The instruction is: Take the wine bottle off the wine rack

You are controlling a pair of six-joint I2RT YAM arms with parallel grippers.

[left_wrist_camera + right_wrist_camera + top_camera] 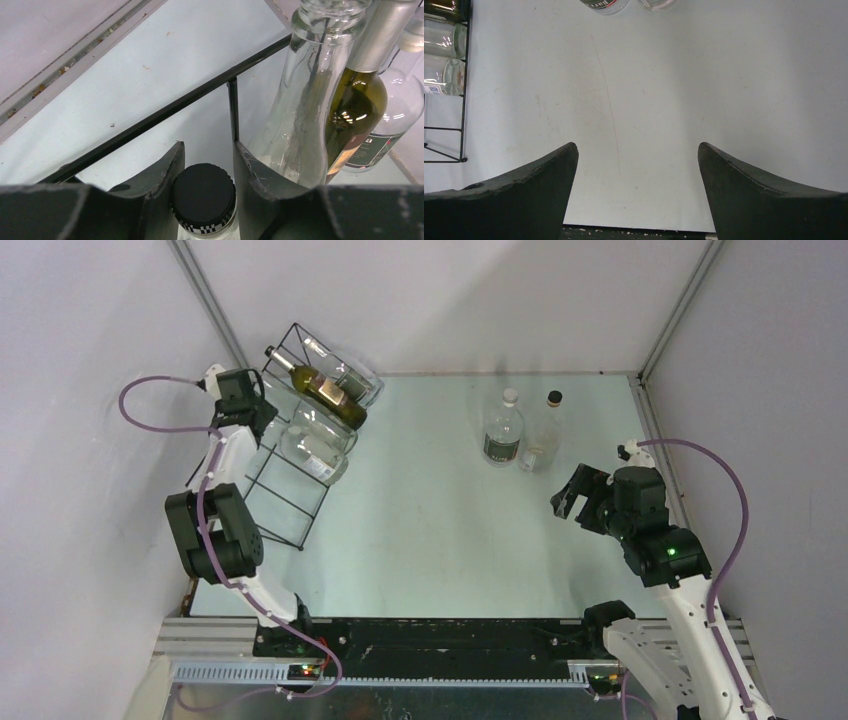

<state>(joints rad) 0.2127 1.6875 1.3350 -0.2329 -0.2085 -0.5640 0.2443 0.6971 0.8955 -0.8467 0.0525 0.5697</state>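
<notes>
Pale tabletop (430,540); black wire rack (165,111); left jaws clamped on black-capped clear bottle (203,195); right jaws apart

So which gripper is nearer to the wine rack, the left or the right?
Left. The left gripper is at the wine rack, closed around the black-capped bottle lying in it. The right gripper hangs open over the table, far to the rack's right.

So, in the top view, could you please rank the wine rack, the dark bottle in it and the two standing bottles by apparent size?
wine rack
dark bottle
white-capped bottle
black-capped bottle, slimmer
The standing two are foreshortened, so unsure against the dark bottle.
</notes>
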